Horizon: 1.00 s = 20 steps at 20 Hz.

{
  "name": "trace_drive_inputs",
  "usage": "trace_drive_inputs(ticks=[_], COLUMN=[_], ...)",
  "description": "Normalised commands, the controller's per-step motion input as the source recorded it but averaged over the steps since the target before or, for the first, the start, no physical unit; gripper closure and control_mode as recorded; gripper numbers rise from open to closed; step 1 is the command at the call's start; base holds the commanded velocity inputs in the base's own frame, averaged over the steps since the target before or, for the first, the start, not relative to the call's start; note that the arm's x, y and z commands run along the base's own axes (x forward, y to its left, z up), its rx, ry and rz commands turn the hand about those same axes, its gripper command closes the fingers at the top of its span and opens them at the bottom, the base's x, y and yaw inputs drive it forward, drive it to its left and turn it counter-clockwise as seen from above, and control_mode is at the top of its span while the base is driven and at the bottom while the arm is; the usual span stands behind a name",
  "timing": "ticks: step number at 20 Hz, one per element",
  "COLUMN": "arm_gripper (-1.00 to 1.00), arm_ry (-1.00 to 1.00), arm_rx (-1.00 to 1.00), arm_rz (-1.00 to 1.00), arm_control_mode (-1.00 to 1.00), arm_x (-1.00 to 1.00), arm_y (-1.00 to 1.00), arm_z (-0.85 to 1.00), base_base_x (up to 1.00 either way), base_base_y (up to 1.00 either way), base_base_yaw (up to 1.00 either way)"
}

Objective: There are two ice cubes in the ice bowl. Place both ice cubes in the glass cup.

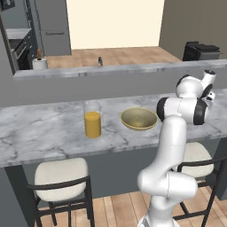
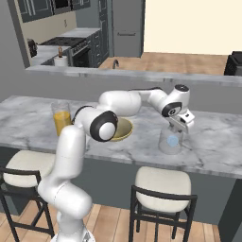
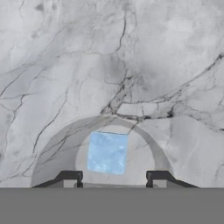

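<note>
While my tool [image 2: 178, 131] hangs with its tips spread apart just over the clear ice bowl on the marble worktop [image 2: 212, 146], one ice cube [image 3: 107, 152] lies inside it; another bowl [image 1: 138, 119] sits nearby.

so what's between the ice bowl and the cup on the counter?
A gold-rimmed bowl: in the right base view it sits on the counter between the ice bowl and the cup. The arm passes above that stretch.
</note>
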Motion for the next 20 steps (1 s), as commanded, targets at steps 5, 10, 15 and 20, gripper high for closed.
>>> trace_drive_inputs(ticks=[5,10,15,20], arm_gripper=[1.00,1.00,1.00,-1.00], arm_ry=[0.00,0.00,0.00,0.00], arm_rx=[0.00,0.00,0.00,0.00], arm_rz=[0.00,0.00,0.00,0.00], arm_control_mode=[-1.00,-1.00,-1.00,-1.00], arm_x=[0.08,0.11,0.15,0.07], arm_y=[0.00,0.00,0.00,0.00], arm_z=[-0.09,0.00,0.00,0.00], base_base_x=[0.00,0.00,0.00,0.00], base_base_y=[0.00,0.00,0.00,0.00], base_base_yaw=[0.00,0.00,0.00,0.00])
